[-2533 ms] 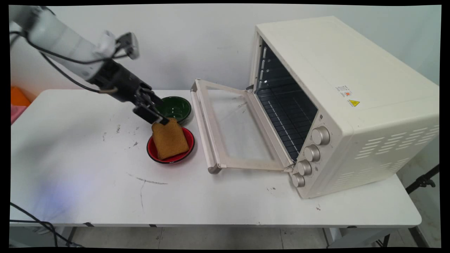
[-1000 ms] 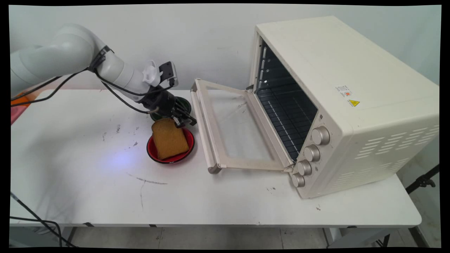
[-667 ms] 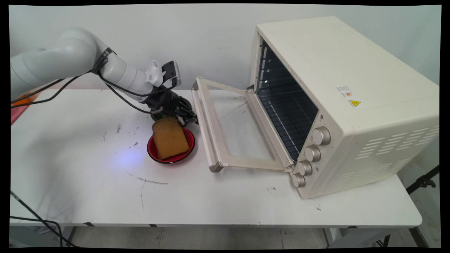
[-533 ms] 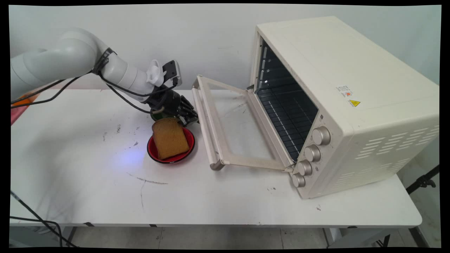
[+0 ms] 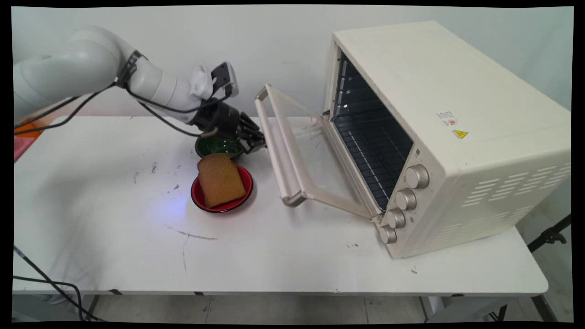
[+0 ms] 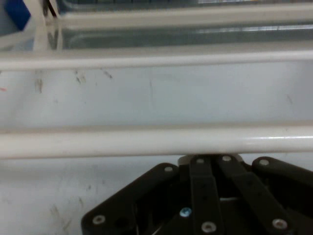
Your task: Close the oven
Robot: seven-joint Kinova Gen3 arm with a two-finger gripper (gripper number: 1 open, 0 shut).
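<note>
Two views, logging from both.

Noting the white arm point(image 5: 91, 68) reaching in from the left, black cables point(image 5: 160, 119) hanging under it. Finding the jaws together, fingertips closed on nothing. In the hand view, seeing them tucked against the near side of the door handle point(image 6: 146, 139), with the pale bar crossing right at their tips. Not gripping it, only touching (or as near as can be judged).

Recording the oven door point(image 5: 301, 155) as partway open: hinged at its lower edge, tilted up off the bench point(image 5: 114, 205), with the handle point(image 5: 279, 146) on the raised free edge, just beside the jaws. Logging the cream toaster oven point(image 5: 457, 114) at the right of the bench, cavity facing left, wire rack point(image 5: 374, 146) showing inside, four knobs point(image 5: 417, 176) down the front corner.

Spotting a green bowl point(image 5: 219, 147) directly below the wrist, partly hidden by it. Marking a red bowl point(image 5: 201, 201) just in front of the green one, close enough that contact cannot be told. Seeing a brown slice of bread point(image 5: 220, 179) lying across the red bowl, overhanging its far rim, near the jaws but apart from them.
</note>
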